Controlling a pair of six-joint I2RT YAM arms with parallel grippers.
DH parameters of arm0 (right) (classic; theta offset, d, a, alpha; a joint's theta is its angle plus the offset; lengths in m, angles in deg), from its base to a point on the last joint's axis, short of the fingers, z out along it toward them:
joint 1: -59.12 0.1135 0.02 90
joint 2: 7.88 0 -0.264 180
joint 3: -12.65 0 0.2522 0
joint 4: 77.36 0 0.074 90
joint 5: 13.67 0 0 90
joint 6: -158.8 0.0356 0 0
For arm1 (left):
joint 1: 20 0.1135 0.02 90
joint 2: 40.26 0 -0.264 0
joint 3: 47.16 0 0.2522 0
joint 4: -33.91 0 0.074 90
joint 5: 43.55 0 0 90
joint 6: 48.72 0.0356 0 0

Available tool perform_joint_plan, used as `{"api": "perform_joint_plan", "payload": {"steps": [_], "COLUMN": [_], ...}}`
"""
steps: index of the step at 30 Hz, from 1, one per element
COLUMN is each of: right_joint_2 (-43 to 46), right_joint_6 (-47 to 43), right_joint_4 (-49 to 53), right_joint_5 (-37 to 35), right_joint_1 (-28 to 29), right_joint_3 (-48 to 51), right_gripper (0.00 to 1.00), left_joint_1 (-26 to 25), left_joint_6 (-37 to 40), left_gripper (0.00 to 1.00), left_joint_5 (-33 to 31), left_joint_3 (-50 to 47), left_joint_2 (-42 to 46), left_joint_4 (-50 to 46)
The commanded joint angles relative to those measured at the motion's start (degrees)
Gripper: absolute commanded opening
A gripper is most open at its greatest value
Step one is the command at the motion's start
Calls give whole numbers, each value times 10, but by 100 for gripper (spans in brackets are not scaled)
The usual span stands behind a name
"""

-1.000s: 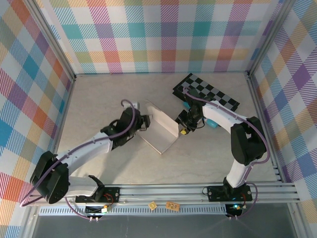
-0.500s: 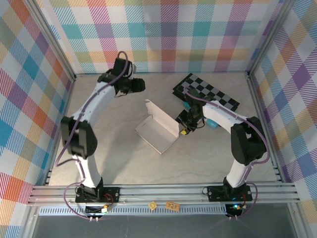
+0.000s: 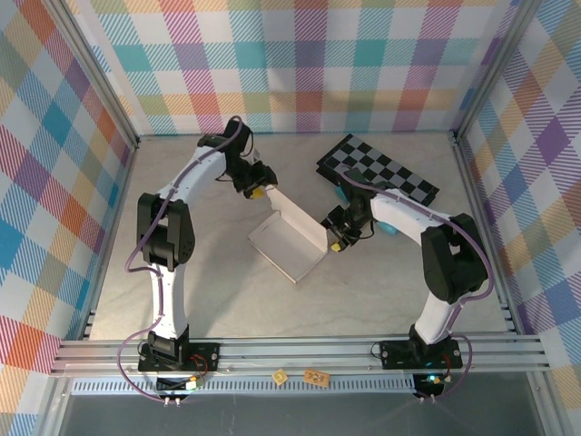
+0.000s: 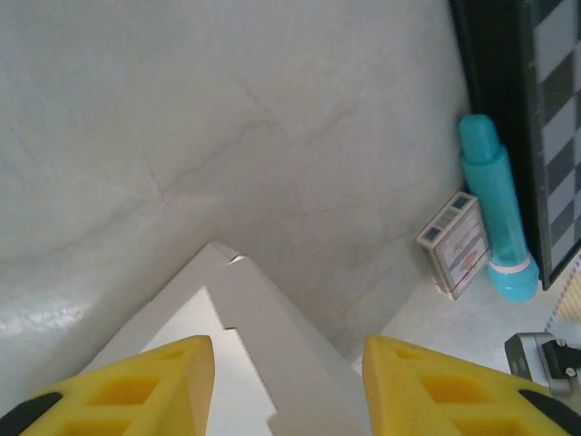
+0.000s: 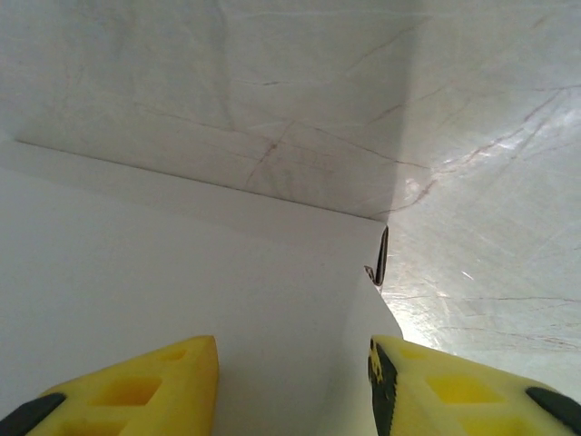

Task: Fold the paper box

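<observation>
- I judged the step in hand to be the raising of walls. The paper box [image 3: 289, 243] lay half formed near the middle of the counter [image 3: 390, 291], just near of the checkered board [image 3: 377, 170].
- My left end effector [image 3: 257, 188] hung at the far corner of the standing panel. Its fingers were apart, and in the left wrist view that notched corner sat low between them.
- My right end effector [image 3: 337, 238] sat at the box's right edge with its fingers also parted. In the right wrist view they straddled a white panel and its fold line. I could not tell whether either pad touched the card.
- The next move, as I judged it, called for both to close on their panels without creasing them. Then I would need to swing the side flap in square so that tab met slot.
- The box was plain white thin card. One tall panel stood along its far-right side, and the base lay flat with crisp die-cut steps at the corner.
</observation>
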Motion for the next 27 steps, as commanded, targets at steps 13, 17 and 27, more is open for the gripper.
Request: {"api": "perform_joint_plan", "payload": {"steps": [13, 17, 27], "right_joint_2": [37, 48, 129], "right_joint_6": [108, 98, -130], "right_joint_4": [-42, -14, 139], "right_joint_5": [10, -13, -183], "right_joint_1": [10, 9, -17], "right_joint_3": [23, 21, -33], "right_gripper": [50, 50, 53], "left_joint_1": [1, 1, 2], "left_joint_6": [-136, -160, 102], "left_gripper": [40, 39, 43], "left_joint_5": [69, 29, -80], "left_joint_3": [-160, -196, -170], "left_joint_2": [79, 118, 207], "left_joint_4": [152, 181, 115]}}
